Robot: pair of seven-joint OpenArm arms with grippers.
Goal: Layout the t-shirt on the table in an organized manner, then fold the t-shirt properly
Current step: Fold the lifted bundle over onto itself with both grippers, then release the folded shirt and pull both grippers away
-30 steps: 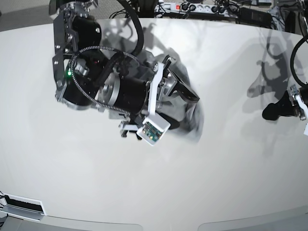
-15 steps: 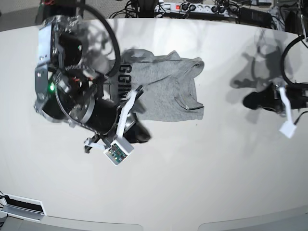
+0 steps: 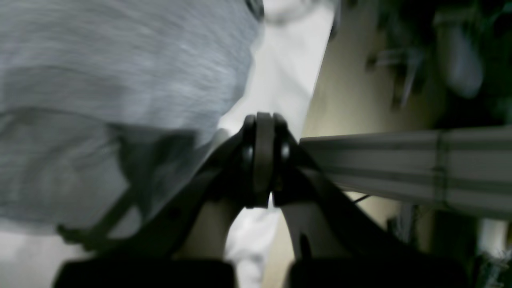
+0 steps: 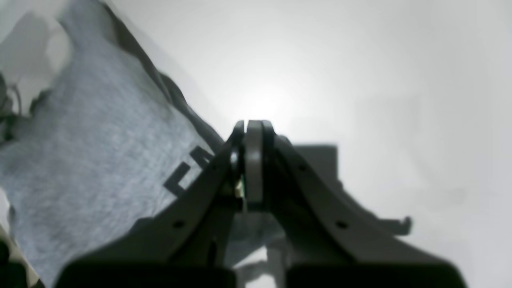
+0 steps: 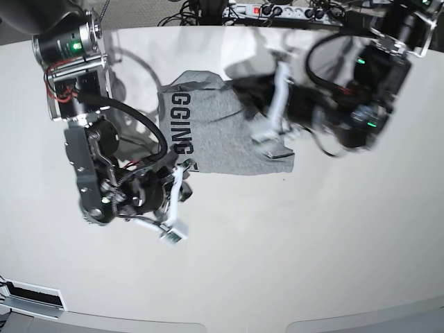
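Note:
The heather-grey t-shirt (image 5: 229,132) lies on the white table (image 5: 312,229), black lettering up along its left side. It also shows in the right wrist view (image 4: 100,160) and, blurred, in the left wrist view (image 3: 120,80). My right gripper (image 5: 186,168) is shut at the shirt's near-left corner; its tips (image 4: 254,128) stand over bare table beside the hem, and I cannot tell whether cloth is pinched. My left gripper (image 5: 241,97) is shut, blurred, well above the shirt's far side; its tips (image 3: 260,120) are just past the cloth edge.
A power strip and cables (image 5: 277,10) run along the table's far edge. A pale metal beam (image 3: 400,160) and dark clutter lie beyond the table edge in the left wrist view. A black-and-white fitting (image 5: 31,295) sits at the near-left corner.
The right arm swung off the shirt toward the near left, uncovering it. The left arm came in from the right edge to the shirt's far side.

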